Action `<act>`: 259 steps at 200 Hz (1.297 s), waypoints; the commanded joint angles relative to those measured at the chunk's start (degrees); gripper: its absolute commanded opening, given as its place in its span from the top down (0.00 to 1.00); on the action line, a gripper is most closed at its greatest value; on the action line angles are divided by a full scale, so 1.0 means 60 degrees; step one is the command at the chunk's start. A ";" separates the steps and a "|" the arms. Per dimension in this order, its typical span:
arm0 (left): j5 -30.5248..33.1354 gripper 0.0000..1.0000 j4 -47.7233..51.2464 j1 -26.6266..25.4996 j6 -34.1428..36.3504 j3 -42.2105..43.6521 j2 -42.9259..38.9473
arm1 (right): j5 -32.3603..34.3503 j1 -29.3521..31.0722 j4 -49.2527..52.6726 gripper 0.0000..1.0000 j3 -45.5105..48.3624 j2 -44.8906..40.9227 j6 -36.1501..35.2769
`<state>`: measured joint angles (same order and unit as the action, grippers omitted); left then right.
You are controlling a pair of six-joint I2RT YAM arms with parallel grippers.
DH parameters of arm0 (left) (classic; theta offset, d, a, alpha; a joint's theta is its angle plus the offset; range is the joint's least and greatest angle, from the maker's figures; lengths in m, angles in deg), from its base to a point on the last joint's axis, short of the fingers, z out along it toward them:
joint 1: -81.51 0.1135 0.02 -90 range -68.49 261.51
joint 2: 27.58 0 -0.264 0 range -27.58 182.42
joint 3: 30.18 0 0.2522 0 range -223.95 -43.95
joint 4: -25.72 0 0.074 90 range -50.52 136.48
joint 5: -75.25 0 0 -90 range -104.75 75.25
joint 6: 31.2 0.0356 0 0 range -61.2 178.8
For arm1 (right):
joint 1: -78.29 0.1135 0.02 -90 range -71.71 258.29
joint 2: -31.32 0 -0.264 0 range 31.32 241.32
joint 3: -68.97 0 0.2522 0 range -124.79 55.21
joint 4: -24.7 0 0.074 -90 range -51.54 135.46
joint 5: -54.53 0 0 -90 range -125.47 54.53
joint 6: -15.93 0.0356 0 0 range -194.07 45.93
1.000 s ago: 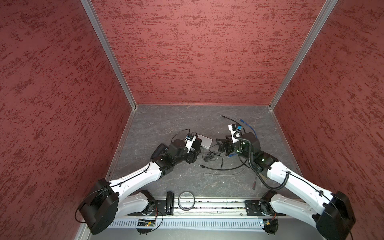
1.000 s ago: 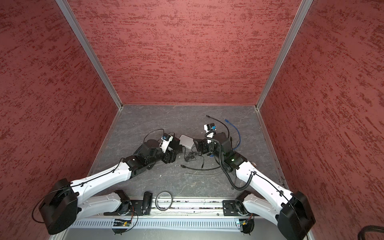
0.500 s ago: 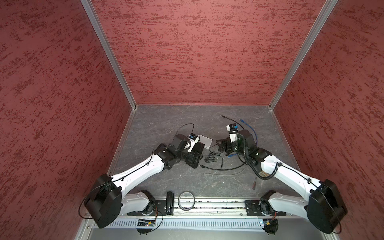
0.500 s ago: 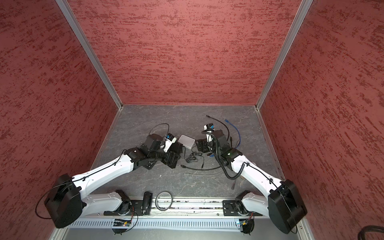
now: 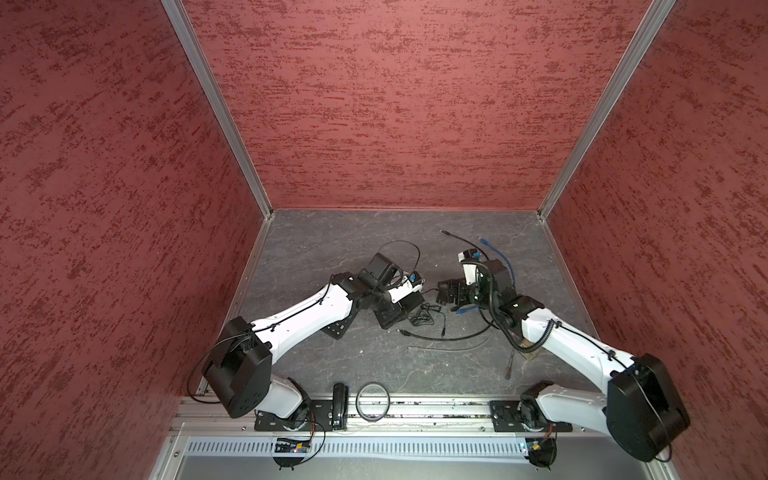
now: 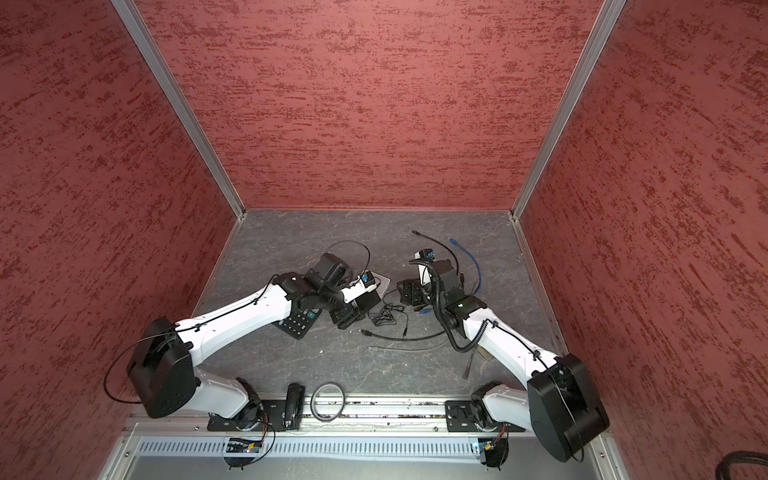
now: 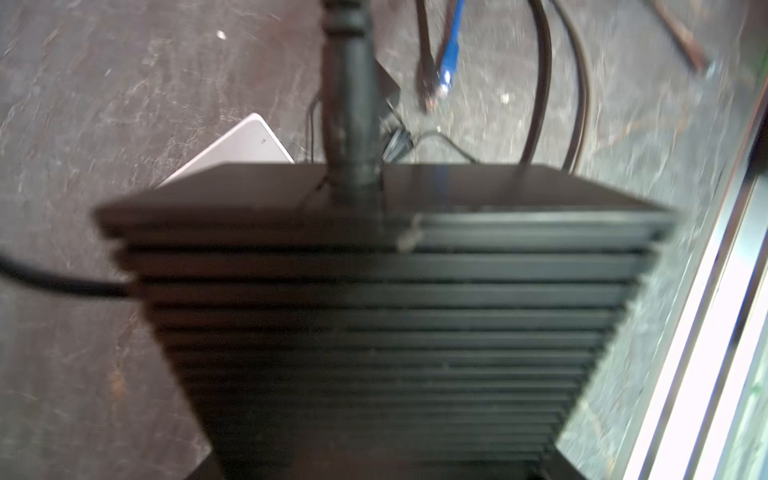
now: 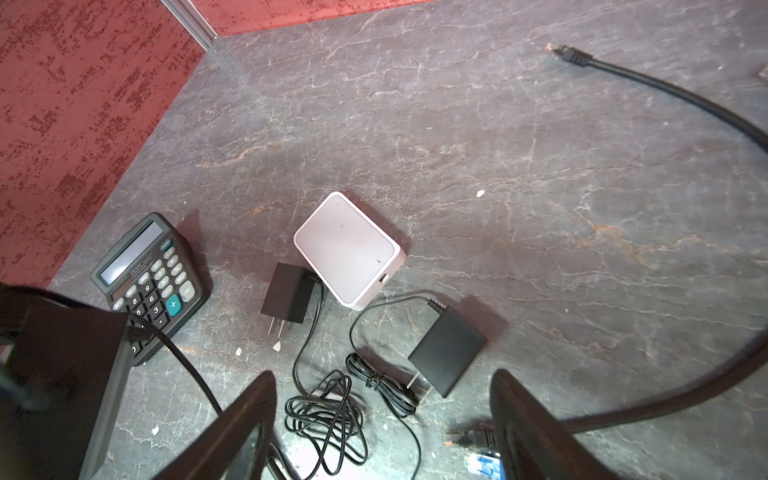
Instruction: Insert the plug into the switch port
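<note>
Blue plug (image 8: 482, 462) below right gripper's (image 8: 382, 376) wide-apart jaws; switch (image 7: 382, 311) in left gripper (image 5: 395, 312)

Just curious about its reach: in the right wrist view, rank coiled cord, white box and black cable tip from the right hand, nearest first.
1. Coiled cord: between the right hand's fingers.
2. White box: beyond the black chargers.
3. Black cable tip: farthest, near the back wall.

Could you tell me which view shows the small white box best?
The right wrist view: the white box shows whole and sharp, side port included. The left wrist view catches only a blurred corner behind a black ribbed device; in a top view only a sliver shows.
</note>
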<state>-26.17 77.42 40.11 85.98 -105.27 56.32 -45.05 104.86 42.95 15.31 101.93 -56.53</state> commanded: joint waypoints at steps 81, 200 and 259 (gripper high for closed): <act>0.1024 0.91 -0.0213 -0.0869 0.1909 0.0305 0.2134 | -0.0973 -0.0048 -0.0311 0.15 -0.0066 0.0564 -0.0023; 0.1683 0.39 -0.0240 -0.0980 0.1588 0.0276 0.2522 | -0.1002 -0.0048 -0.0371 0.16 -0.0147 0.1125 -0.0206; 0.1727 0.16 -0.0014 -0.0927 0.1377 0.0094 0.2188 | -0.1156 -0.0062 -0.0528 0.16 -0.0225 0.1341 -0.0314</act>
<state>-16.10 77.18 34.47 95.07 -103.39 71.49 -50.91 104.80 41.79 15.31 109.51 -57.69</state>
